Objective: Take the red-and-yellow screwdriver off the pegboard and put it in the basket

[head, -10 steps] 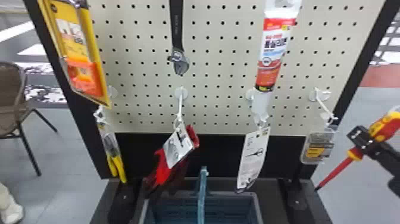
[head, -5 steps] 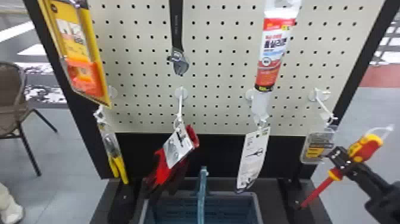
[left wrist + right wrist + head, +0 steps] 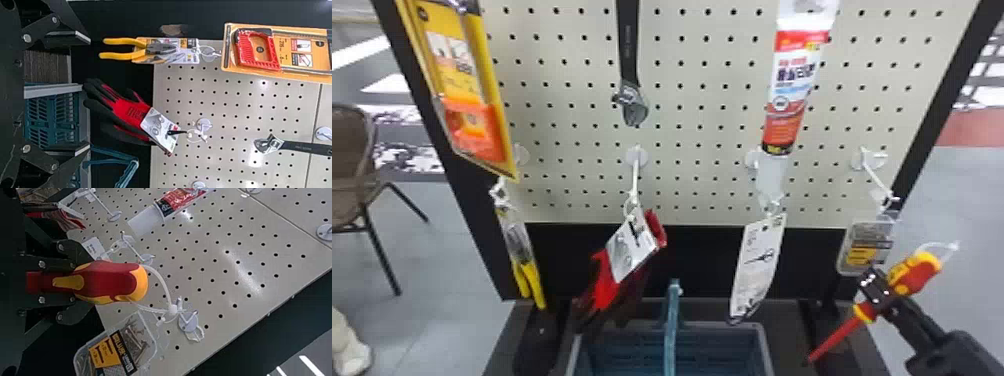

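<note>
At the right of the head view my right gripper (image 3: 877, 292) is shut on the red-and-yellow screwdriver (image 3: 914, 274); its red shaft slants down toward the left. In the right wrist view the right gripper (image 3: 64, 282) clamps the screwdriver (image 3: 113, 282), whose handle end carries a white loop. The blue basket (image 3: 763, 340) stands at the bottom middle of the head view, left of the screwdriver tip. In the left wrist view my left gripper (image 3: 88, 92) is parked open, with nothing held, and the basket (image 3: 53, 117) lies beyond it.
On the pegboard (image 3: 697, 185) hang yellow pliers (image 3: 529, 285), red gloves (image 3: 612, 280), a white card (image 3: 759, 265), a wrench (image 3: 631, 75), a tube (image 3: 789, 90) and a saw pack (image 3: 464, 105). A clear pack of screws (image 3: 866, 247) hangs just above the right gripper.
The right gripper has moved left and somewhat lower with the screwdriver, whose tip has shifted toward the basket. The hanging items stay in place.
</note>
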